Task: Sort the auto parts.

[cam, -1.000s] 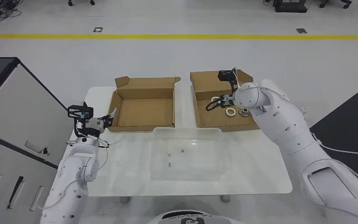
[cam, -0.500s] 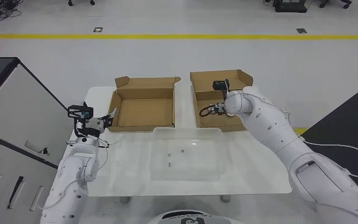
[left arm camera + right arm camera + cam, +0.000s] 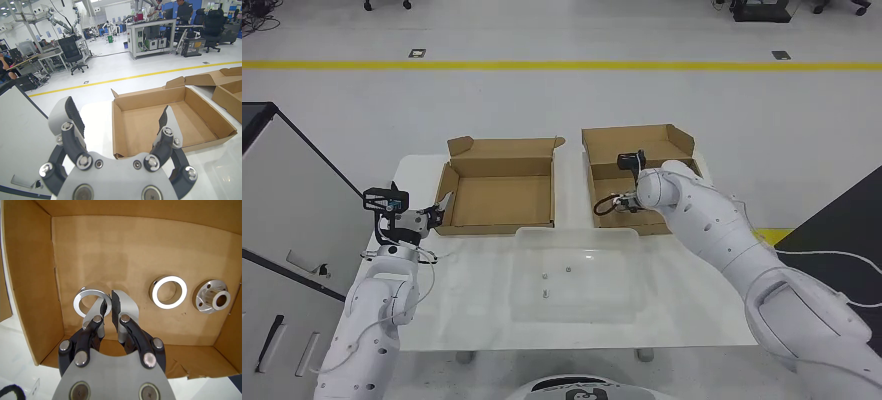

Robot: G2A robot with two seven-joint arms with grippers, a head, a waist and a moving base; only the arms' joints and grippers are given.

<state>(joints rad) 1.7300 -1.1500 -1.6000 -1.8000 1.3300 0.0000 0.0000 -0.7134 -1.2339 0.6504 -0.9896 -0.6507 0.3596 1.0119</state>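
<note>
Short of the right box (image 3: pixel 132 247), we see small parts (image 3: pixel 544 294) waiting in the tray (image 3: pixel 622 290). The left end effector (image 3: pixel 118 106) gapes empty, well left of it. Inside, the right end effector (image 3: pixel 110 298) pinches a ring (image 3: pixel 76 302) by its rim, with another ring (image 3: pixel 156 292) and a hub (image 3: pixel 203 298) beside. We judge sorting half done at best.

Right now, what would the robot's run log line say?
right gripper: shut on silver metal ring, in right cardboard box | also inside: second silver ring, flanged metal hub | left gripper: open, beside left cardboard box

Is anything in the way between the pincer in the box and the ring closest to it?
No. The right pincer already pinches the ring by its wall, one finger inside it, one outside. Nothing lies between.
</note>
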